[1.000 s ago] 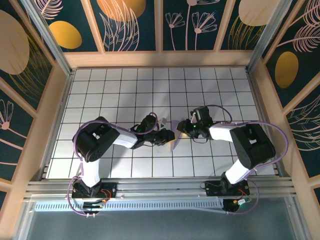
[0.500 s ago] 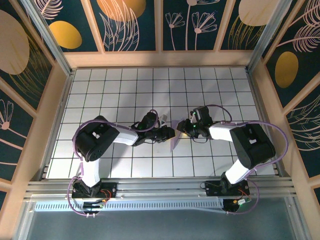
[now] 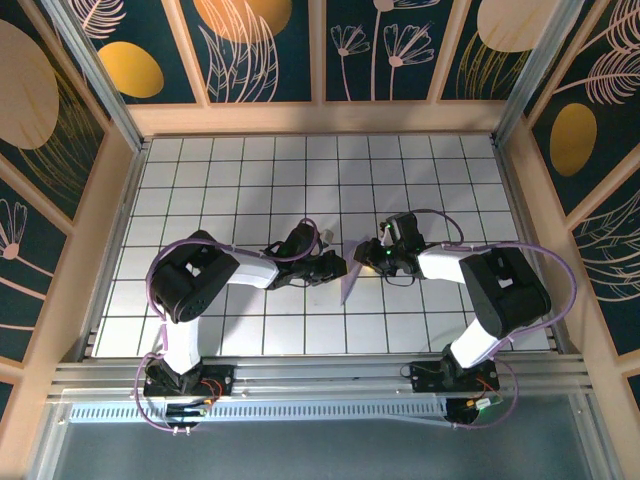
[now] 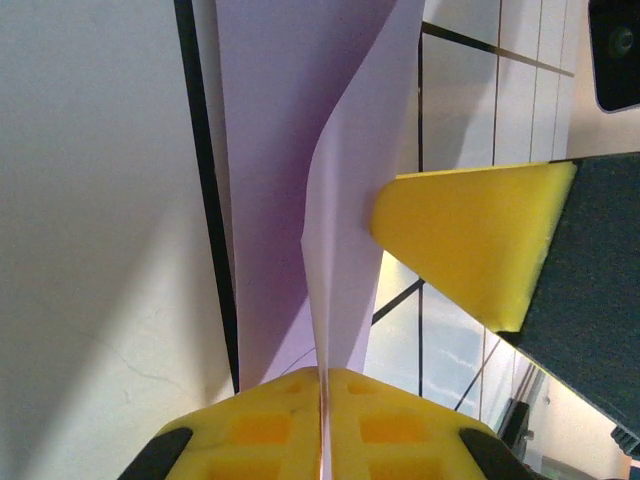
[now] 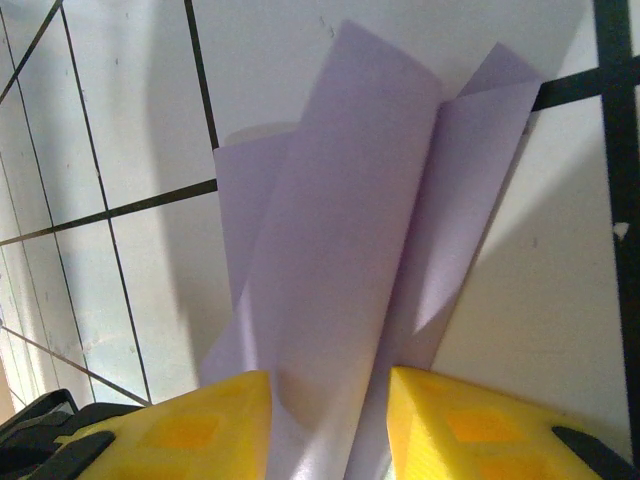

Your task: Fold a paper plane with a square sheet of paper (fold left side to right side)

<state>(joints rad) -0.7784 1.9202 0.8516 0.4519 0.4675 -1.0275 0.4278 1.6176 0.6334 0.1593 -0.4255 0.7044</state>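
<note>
Nearest my left wrist camera, the left arm's yellow-padded fingers (image 4: 323, 385) are clenched on the near edge of the thin lavender-purple sheet of paper (image 4: 345, 200), the pads meeting on one slim seam; the bite looks shallow to me, so a sideways tug could slide the sheet out.

Just beyond that grip the sheet rises in a loose, bowed fold rather than a flat one; a yellow foam finger of the right arm (image 4: 460, 240) touches its right face; if that finger pushes while the left holds fast, I would expect a stray wrinkle or a small tear at the pinch.

From the right wrist, the right arm's fingers (image 5: 328, 385) stand part-way apart with several slack layers between them; I cannot tell whether they press the paper or merely flank it; should they clamp now, they could trap the layers out of line and set a crooked crease.

From above, the narrowed sheet sits mid-tabletop between the two arms, on edge, running near to far over the white grid-tiled tabletop (image 3: 250, 180); held up like this it has nothing flat beneath to press against, so I judge the left-to-right fold could spring open; pulling the arms apart risks ripping it.
</note>
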